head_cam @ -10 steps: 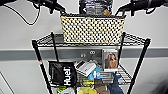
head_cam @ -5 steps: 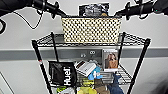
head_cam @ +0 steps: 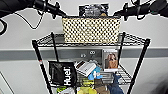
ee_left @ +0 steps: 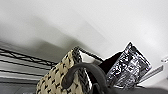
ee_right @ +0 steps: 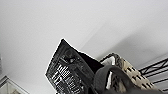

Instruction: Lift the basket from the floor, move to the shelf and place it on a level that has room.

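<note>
Basket [head_cam: 91,30] on shelf [head_cam: 140,62] top level [head_cam: 46,40]; pincer tips hidden at its ends, grip state cannot be told.

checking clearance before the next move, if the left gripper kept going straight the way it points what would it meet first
Most likely the basket itself: the left gripper points inward at the basket's near top corner, by its loop handle. Depth is unclear; the dark foil bag lies beyond.

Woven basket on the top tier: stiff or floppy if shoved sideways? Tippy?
The basket probably holds its shape: its woven walls stand straight and its dark rim looks firm. It likely slides rather than tips, being wider than tall and flat on the top tier. The dark foil bag sticking up from it could shift or topple inside.
</note>
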You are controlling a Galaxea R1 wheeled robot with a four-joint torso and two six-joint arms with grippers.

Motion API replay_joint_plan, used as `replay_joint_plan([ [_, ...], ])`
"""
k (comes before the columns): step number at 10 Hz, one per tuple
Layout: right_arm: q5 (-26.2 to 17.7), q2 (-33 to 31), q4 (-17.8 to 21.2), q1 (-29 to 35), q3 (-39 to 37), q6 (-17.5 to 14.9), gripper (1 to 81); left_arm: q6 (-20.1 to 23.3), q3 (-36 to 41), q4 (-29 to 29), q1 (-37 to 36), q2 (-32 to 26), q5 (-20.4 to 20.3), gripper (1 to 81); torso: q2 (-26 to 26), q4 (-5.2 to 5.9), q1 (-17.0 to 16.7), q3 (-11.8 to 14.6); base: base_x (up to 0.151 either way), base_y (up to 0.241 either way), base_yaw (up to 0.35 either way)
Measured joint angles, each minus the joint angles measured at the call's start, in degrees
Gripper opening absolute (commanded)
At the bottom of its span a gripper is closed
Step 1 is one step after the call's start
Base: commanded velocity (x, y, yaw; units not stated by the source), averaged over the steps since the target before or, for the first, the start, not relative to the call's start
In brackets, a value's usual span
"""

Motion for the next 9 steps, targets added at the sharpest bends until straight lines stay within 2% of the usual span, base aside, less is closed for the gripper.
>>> replay_joint_plan([
  [1, -0.5, 0.0, 0.0, 0.0, 0.1, -0.5, 81.1, 0.0, 0.3, -0.1, 0.0, 0.0, -0.2, 1.0, 0.0, 0.0, 0.0, 0.0, 0.0, 0.0, 0.0],
  [2, -1.8, -0.4, -0.5, -0.6, 0.2, -0.8, 81.1, 0.2, 0.6, 0.1, 0.2, -0.1, 0.0, 81.1, 0.0, 0.0, 0.0, 0.0, 0.0, 0.0, 0.0],
  [6, -1.7, -1.6, -0.4, -0.9, 1.5, -0.6, 81.1, 0.4, 0.7, 0.3, 0.9, -0.7, 0.1, 81.1, 0.0, 0.0, 0.0, 0.0, 0.0, 0.0, 0.0],
  [9, -2.0, -5.9, -0.1, 0.8, 6.0, -0.6, 81.1, 0.4, 5.3, 0.1, -1.0, -5.9, 0.1, 81.1, 0.0, 0.0, 0.0, 0.0, 0.0, 0.0, 0.0],
])
